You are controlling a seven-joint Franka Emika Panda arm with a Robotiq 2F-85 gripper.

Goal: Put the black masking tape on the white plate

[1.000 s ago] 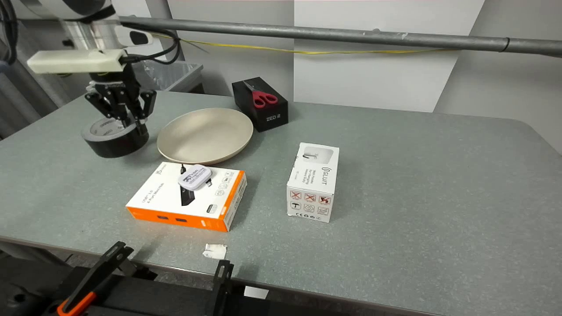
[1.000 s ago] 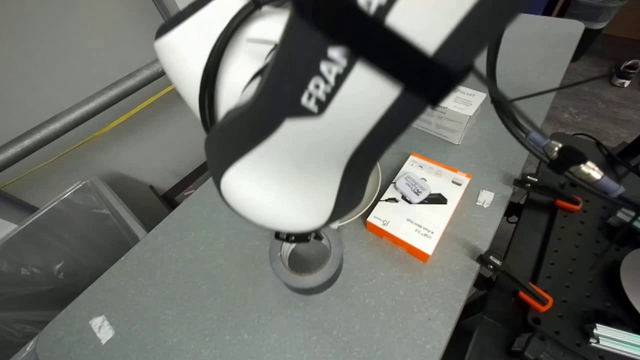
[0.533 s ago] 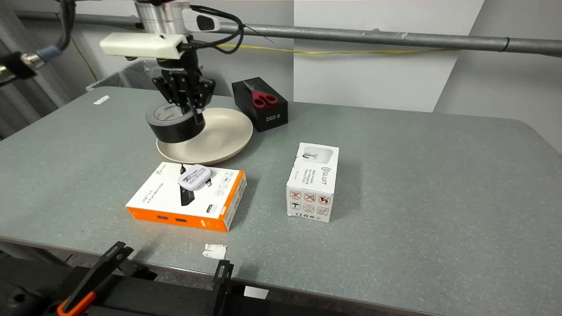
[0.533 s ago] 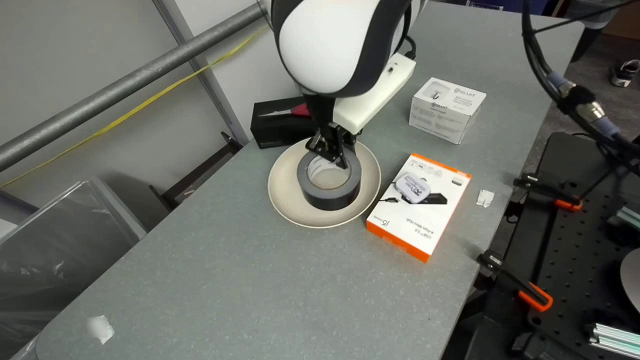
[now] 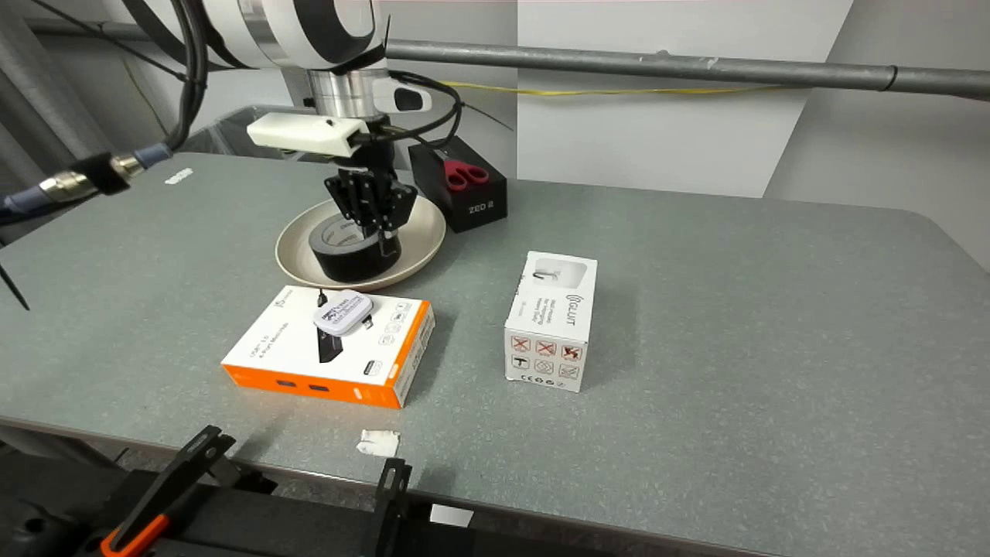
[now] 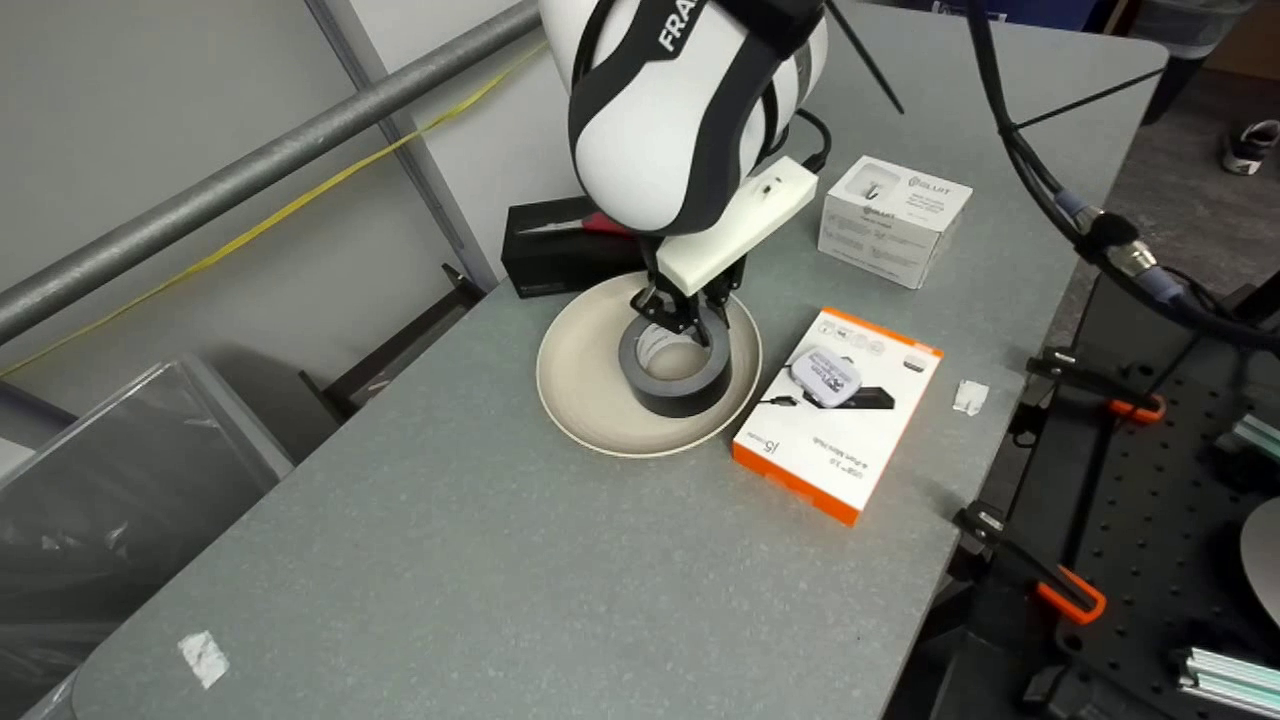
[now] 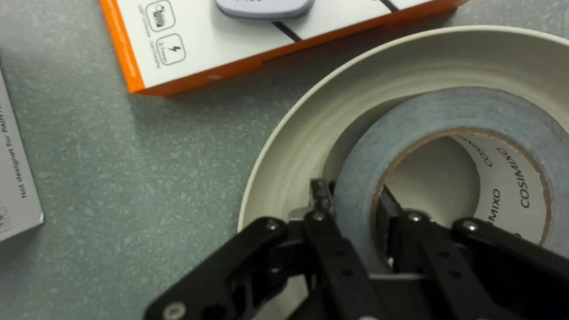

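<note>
Fingers (image 7: 320, 196) grip the wall of the black masking tape (image 5: 354, 264), one inside its hole, one outside, within the rim of the white plate (image 6: 580, 380); whether tape and plate touch is unclear. Beside the plate on the tabletop (image 5: 735, 348) lie a white-and-orange box (image 5: 271, 340) and a black box (image 5: 483, 195) topped with red-handled scissors (image 5: 455, 165).

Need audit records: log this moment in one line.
gripper: closed on black masking tape; position: over white plate; touchdown: unclear; released: no
</note>
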